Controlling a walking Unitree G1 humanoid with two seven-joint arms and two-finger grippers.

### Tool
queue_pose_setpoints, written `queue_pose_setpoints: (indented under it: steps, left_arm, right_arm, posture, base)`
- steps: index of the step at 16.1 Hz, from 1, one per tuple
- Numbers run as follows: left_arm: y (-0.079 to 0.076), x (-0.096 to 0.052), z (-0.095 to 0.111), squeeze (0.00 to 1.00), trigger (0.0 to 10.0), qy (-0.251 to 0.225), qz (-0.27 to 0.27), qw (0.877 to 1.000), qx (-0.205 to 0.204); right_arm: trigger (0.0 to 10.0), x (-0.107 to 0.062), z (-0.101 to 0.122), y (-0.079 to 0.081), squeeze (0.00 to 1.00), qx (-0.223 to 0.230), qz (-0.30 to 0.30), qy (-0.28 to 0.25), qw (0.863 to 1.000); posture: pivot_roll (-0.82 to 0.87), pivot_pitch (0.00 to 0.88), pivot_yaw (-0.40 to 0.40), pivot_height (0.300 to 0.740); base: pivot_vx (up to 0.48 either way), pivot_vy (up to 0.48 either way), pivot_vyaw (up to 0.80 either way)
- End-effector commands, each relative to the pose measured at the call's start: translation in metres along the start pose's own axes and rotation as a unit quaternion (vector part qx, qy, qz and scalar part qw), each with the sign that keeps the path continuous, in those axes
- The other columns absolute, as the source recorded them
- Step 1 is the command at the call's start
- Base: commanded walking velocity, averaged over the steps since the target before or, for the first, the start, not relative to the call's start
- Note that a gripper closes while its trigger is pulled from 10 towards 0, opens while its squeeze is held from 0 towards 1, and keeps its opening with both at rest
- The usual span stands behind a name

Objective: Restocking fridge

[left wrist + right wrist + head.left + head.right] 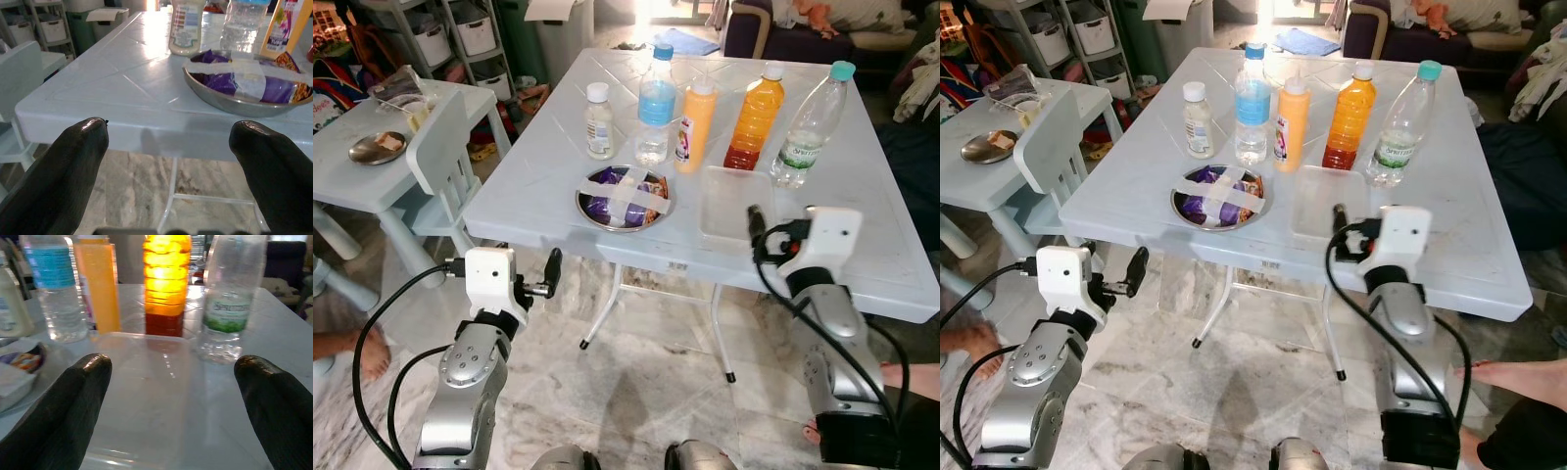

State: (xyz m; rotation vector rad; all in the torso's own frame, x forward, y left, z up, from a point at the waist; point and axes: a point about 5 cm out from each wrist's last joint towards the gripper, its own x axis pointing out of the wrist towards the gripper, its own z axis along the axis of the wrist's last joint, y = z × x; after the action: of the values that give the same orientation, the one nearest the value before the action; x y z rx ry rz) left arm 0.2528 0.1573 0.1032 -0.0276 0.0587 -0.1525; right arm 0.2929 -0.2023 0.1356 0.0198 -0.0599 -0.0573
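A white bench [558, 176] carries a row of five bottles across its middle: a small white bottle [598, 121], a blue-labelled water bottle [656, 103], a yellow juice bottle [696, 125], an orange juice bottle [755, 117] and a clear water bottle [810, 125] with a teal cap. Nearer the front edge sit a metal dish [624, 199] of taped purple snack packets and, just beside it toward the right edge, a clear plastic tray [735, 206].

The left gripper [548, 273] hangs off the bench, just in front of the front left corner and about level with the top, fingers [58, 171] spread wide and empty, pointing toward the dish. The right gripper [756, 227] hovers over the front edge at the near end of the tray, fingers [63, 406] also wide apart and holding nothing.

A smaller bench [352, 176] with a plate [378, 147] and a white chair [445, 147] stand to the left.
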Motion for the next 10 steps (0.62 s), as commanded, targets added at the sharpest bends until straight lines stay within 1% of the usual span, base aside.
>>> queue_pose_setpoints:
  steps: [1,2,3,5,8,10]
  left_arm:
    - [0.001,-0.001,0.005,0.0,10.0,-0.007,-0.001,1.0,0.008]
    - [0.0,0.0,0.005,0.0,10.0,-0.006,-0.005,1.0,0.008]
    - [-0.001,0.0,0.005,0.0,10.0,-0.004,-0.007,1.0,0.007]
    - [-0.001,-0.002,0.004,0.0,10.0,0.001,-0.012,1.0,0.012]
    - [0.003,-0.004,0.004,0.0,10.0,0.007,-0.017,1.0,0.021]
    - [0.005,-0.005,0.004,0.0,10.0,0.008,-0.016,1.0,0.023]
  right_arm:
    - [10.0,0.002,0.0,-0.004,1.0,0.005,-0.012,0.003,1.0]
    - [10.0,0.003,-0.001,-0.008,0.56,0.004,-0.027,0.008,1.0]
    - [10.0,0.003,-0.004,-0.011,0.0,0.006,-0.033,0.013,0.999]
    - [10.0,0.007,-0.004,-0.014,0.0,0.011,-0.026,0.015,1.0]
    - [10.0,0.016,-0.004,-0.011,0.0,0.038,-0.002,0.014,0.999]
    - [10.0,0.018,-0.005,-0.007,0.0,0.05,0.013,0.017,0.999]
  posture:
    - [-0.08,0.078,0.053,0.74]
    - [-0.08,0.08,0.059,0.74]
    - [-0.08,0.083,0.064,0.74]
    - [-0.07,0.091,0.079,0.74]
    - [-0.06,0.097,0.088,0.74]
    - [-0.05,0.1,0.092,0.74]
  base:
    - [0.0,0.0,0.0]
    - [0.0,0.0,0.0]
    - [0.0,0.0,0.0]
    - [0.0,0.0,0.0]
    - [0.0,0.0,0.0]
    - [0.0,0.0,0.0]
